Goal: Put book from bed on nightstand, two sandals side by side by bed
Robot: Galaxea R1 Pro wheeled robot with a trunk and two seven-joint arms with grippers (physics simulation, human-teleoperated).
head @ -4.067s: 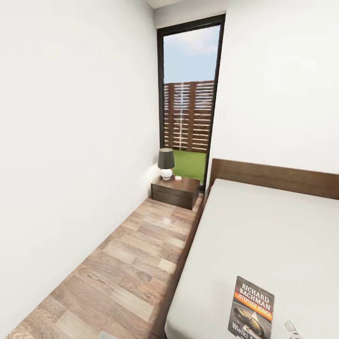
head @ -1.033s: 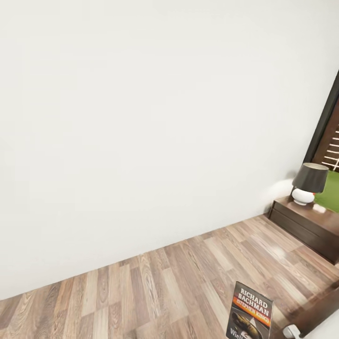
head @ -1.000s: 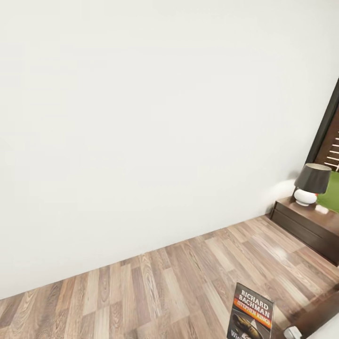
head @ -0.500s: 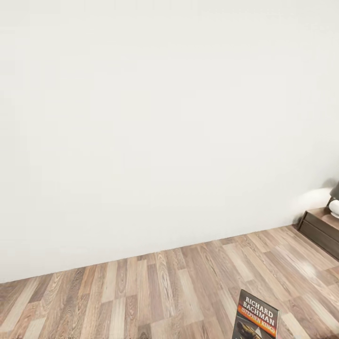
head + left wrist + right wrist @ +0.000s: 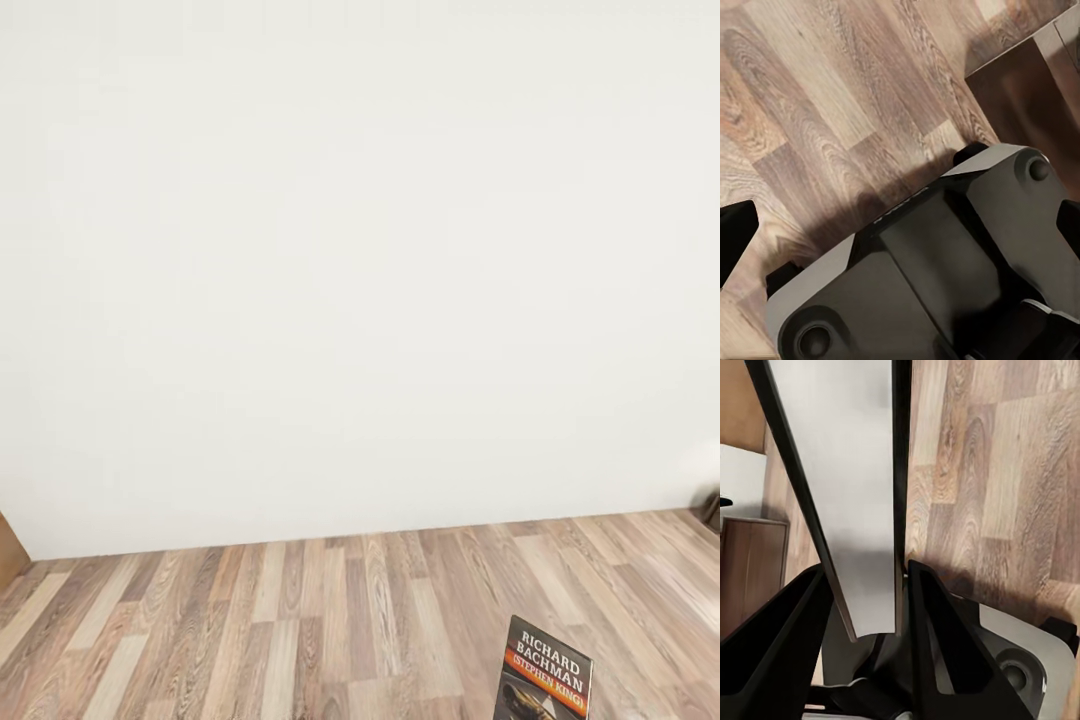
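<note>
1. The small thin paperback book with a dark grey cover, orange band and white author lettering point(image 5: 545, 675) is off the bed and stands upright in the right claw point(image 5: 866, 585). The right wrist view shows its pale page edges and dark covers rising straight out from between the two dark fingers point(image 5: 945, 649), which pinch its lower end.
2. The left claw point(image 5: 900, 217) hangs over the wood-plank floor point(image 5: 300, 620) with nothing between its fingers. One dark fingertip sits at each side of that view, well apart — it is spread.
3. Beyond the book, the head view gives a plain white wall point(image 5: 350, 250) and floor planks. Beside the right claw a brown wooden panel point(image 5: 750, 577) shows, but I cannot tell what furniture it belongs to.
4. My judgement: the step in hand is carrying the book to a nightstand, and only the edge of a nightstand and no sandals are in sight from here.
5. To do it well, keep the pinch firm and the book upright while the base turns — a thin paperback held by one end could swing or slip.
6. Bring the nightstand fully into the head view before lowering, then lay the book flat and spread the fingers only once the top bears it.
</note>
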